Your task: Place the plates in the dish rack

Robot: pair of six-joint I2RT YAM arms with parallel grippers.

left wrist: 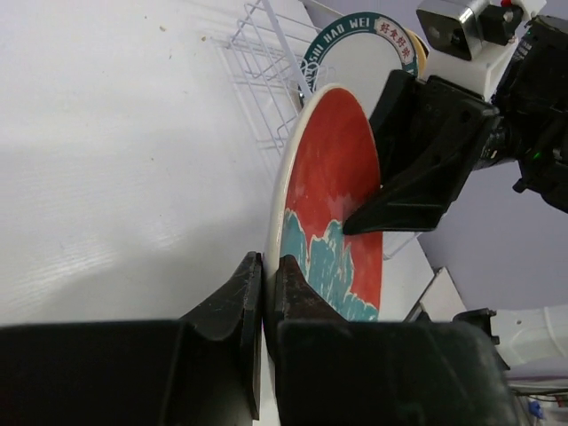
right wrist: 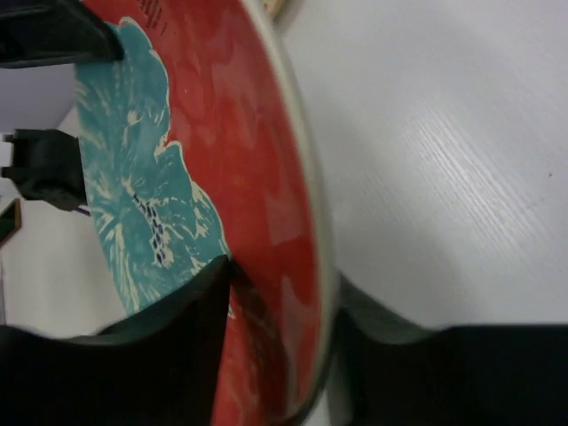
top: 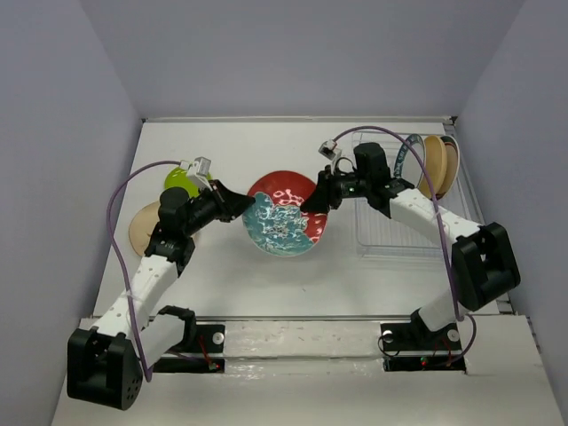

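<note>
The red plate with teal flowers (top: pixel 282 217) is held tilted above the table's middle, between both grippers. My left gripper (top: pixel 246 209) is shut on its left rim; in the left wrist view the jaws (left wrist: pixel 264 264) pinch the plate's (left wrist: pixel 333 177) pale edge. My right gripper (top: pixel 311 202) is closing on the right rim; in the right wrist view (right wrist: pixel 284 275) one finger presses the painted face of the plate (right wrist: pixel 222 133) and the other sits behind the rim. The dish rack (top: pixel 382 240) at right holds a white teal-rimmed plate (top: pixel 406 156) and tan plates (top: pixel 435 165) upright.
A lime green plate (top: pixel 179 181) and a pale tan plate (top: pixel 144 227) lie on the table at left, behind my left arm. The rack's wires (left wrist: pixel 266 80) and the teal-rimmed plate (left wrist: pixel 359 49) show beyond the red plate. Grey walls enclose the table.
</note>
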